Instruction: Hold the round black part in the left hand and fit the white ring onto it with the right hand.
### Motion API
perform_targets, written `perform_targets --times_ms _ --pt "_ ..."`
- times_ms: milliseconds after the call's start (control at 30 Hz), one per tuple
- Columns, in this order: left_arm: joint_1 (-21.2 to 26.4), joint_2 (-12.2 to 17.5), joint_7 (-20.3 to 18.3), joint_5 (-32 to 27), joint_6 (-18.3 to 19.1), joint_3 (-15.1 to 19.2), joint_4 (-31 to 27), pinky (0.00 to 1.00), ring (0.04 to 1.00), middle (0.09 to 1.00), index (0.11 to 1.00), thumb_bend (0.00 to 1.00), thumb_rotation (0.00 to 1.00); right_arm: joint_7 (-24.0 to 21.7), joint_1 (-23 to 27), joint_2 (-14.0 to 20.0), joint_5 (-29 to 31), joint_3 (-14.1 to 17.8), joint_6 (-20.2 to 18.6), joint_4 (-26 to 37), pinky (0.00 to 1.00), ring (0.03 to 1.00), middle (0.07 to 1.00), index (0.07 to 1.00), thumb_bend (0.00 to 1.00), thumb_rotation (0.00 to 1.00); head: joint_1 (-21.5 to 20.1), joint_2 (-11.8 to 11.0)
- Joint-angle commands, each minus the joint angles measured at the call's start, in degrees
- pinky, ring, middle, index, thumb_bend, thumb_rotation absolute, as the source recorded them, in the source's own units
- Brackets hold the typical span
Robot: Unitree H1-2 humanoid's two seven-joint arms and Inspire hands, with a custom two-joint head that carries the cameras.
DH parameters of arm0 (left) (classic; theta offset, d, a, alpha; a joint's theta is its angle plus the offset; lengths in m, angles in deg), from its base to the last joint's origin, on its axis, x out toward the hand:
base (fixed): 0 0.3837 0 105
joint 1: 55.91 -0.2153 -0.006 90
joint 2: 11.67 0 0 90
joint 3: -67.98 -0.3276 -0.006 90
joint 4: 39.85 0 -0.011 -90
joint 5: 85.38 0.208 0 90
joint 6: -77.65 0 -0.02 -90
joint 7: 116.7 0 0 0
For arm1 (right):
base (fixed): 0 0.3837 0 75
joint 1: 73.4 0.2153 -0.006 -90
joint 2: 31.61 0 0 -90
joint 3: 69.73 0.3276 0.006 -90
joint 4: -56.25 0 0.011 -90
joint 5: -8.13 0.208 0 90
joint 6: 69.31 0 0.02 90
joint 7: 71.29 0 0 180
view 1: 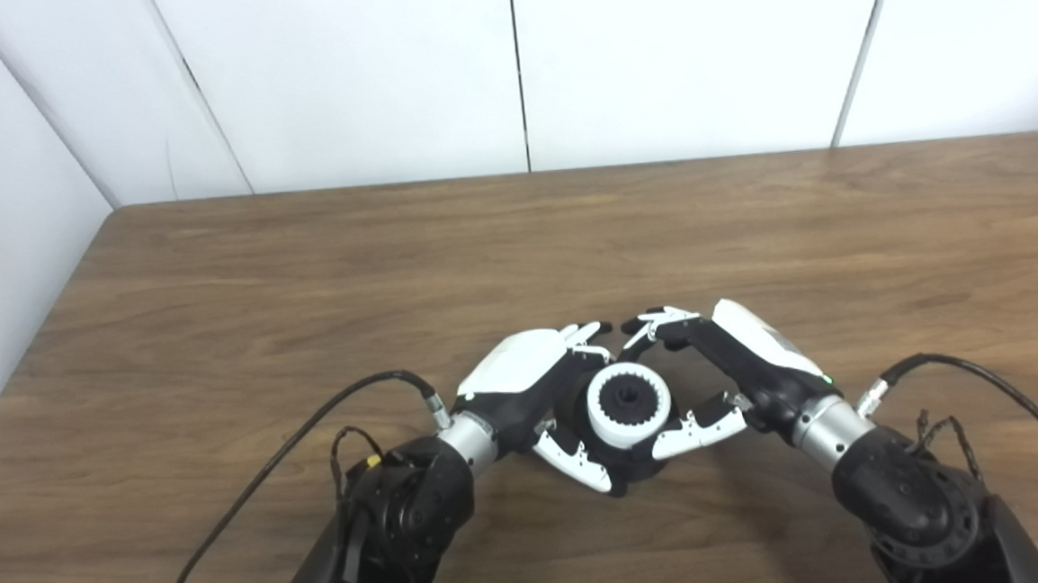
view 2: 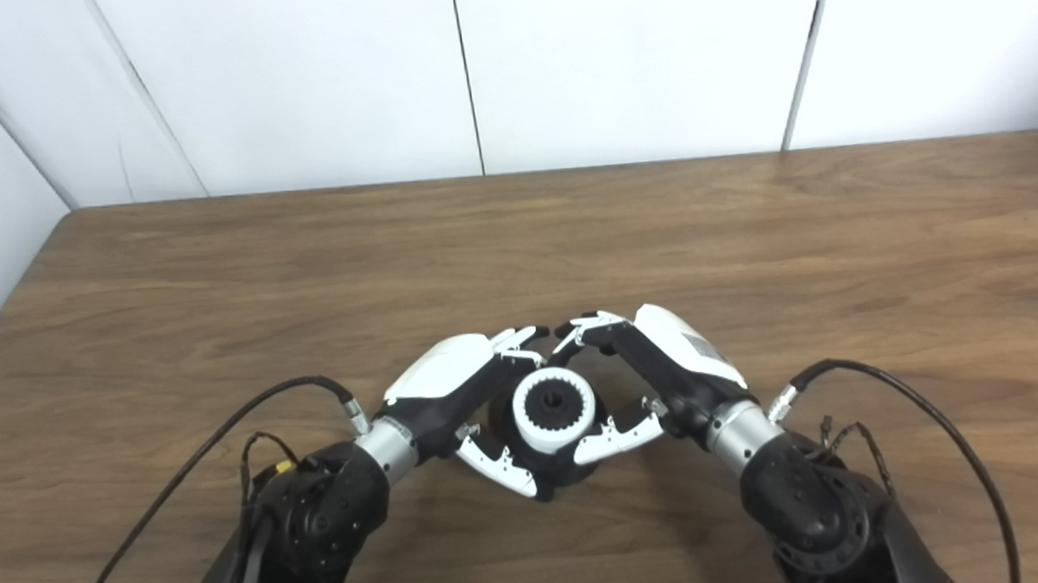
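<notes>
The white ring (view 1: 600, 405) sits on top of the round black part (view 1: 640, 473), near the table's front middle. A black toothed hub shows through the ring's centre. My left hand (view 1: 531, 374) wraps the black part from the left, fingers curled behind it and thumb (view 1: 574, 458) in front below. My right hand (view 1: 744, 356) cups the ring from the right. Its thumb (view 1: 699, 429) touches the ring's lower right edge and its fingers (view 1: 656, 324) arch behind. The fingertips of the two hands nearly meet behind the ring.
The wooden table (view 1: 302, 278) stretches to a white panelled wall (view 1: 514, 66) at the back. Its left edge runs diagonally at the far left. Black cables (view 1: 268, 469) loop from each wrist over the tabletop.
</notes>
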Motion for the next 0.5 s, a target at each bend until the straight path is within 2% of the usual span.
perform_targets --times_ms 0,100,133,167,233,467 --pt "0.5 0.4 -0.8 0.0 0.6 0.0 -1.0 0.95 1.000 1.000 0.696 0.89 0.22 0.4 0.3 0.4 0.2 0.2 2.1 -0.7 0.82 0.931 0.840 0.493 0.52 0.16 0.1 0.1" --pt "0.6 0.3 -0.9 0.2 0.7 0.0 -1.0 0.95 1.000 1.000 0.697 0.89 0.22 0.9 0.0 0.7 0.2 0.0 2.9 -1.2 0.81 0.922 0.838 0.494 0.52 0.16 0.1 0.1" --pt "0.5 0.3 -0.8 0.2 0.7 0.0 -1.0 0.95 1.000 1.000 0.696 0.89 0.22 1.0 -0.1 0.7 0.3 0.0 3.2 -1.4 0.81 0.920 0.837 0.526 0.59 0.19 0.1 0.1" --pt "0.5 0.3 -0.7 0.2 0.6 0.0 -0.9 0.95 1.000 1.000 0.695 0.89 0.22 1.0 -0.2 0.7 0.3 0.1 3.3 -1.5 0.80 0.919 0.838 0.608 0.74 0.28 0.1 0.1" --pt "0.4 0.3 -0.5 0.1 0.4 0.1 -0.8 0.95 1.000 1.000 0.695 0.89 0.22 0.8 -0.1 0.8 0.6 0.1 3.4 -1.5 0.80 0.920 0.843 0.667 0.83 0.34 0.1 0.1" --pt "0.6 0.3 -1.0 0.2 0.7 0.1 -0.8 0.95 1.000 1.000 0.708 0.91 0.24 0.1 0.2 1.0 2.1 0.7 3.0 -1.4 0.83 0.925 0.863 0.765 0.94 0.44 0.1 0.0"
